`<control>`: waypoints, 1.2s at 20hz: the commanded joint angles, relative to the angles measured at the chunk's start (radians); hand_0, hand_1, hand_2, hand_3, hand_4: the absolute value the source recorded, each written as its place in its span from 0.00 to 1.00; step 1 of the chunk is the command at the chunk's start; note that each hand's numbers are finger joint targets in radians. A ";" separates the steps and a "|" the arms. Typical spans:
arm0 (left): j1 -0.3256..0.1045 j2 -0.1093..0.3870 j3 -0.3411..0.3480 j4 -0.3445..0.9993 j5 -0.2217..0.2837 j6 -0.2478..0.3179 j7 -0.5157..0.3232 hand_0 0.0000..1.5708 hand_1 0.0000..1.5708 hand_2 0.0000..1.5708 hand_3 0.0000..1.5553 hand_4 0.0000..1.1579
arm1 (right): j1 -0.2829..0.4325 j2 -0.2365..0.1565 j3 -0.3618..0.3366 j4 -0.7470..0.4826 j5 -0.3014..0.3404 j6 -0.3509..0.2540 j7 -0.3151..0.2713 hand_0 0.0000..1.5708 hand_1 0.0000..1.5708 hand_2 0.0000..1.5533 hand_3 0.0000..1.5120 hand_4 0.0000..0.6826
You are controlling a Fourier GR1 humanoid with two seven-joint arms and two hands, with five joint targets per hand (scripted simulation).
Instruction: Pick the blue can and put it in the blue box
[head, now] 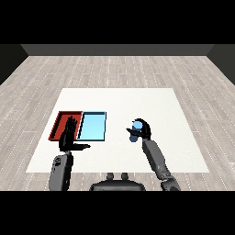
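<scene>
Gripping blue can [136,130], right hand [143,130]

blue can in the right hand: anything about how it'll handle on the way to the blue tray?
The blue can looks rigid and round-sided, so it would probably roll if laid down sideways. The right hand curls round it, hiding part of it. It looks small beside the light blue tray, so probably light, and it should fit inside easily.

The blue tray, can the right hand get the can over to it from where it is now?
Probably yes: the right hand is curled round the blue can, and only bare table lies between it and the blue tray.
</scene>
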 commanded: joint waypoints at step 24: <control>-0.052 -0.067 -0.167 0.025 0.005 0.037 0.117 0.00 0.00 0.00 0.00 0.00 | -0.009 -0.037 0.107 -0.428 0.115 0.050 0.220 0.94 0.94 0.94 0.95 0.94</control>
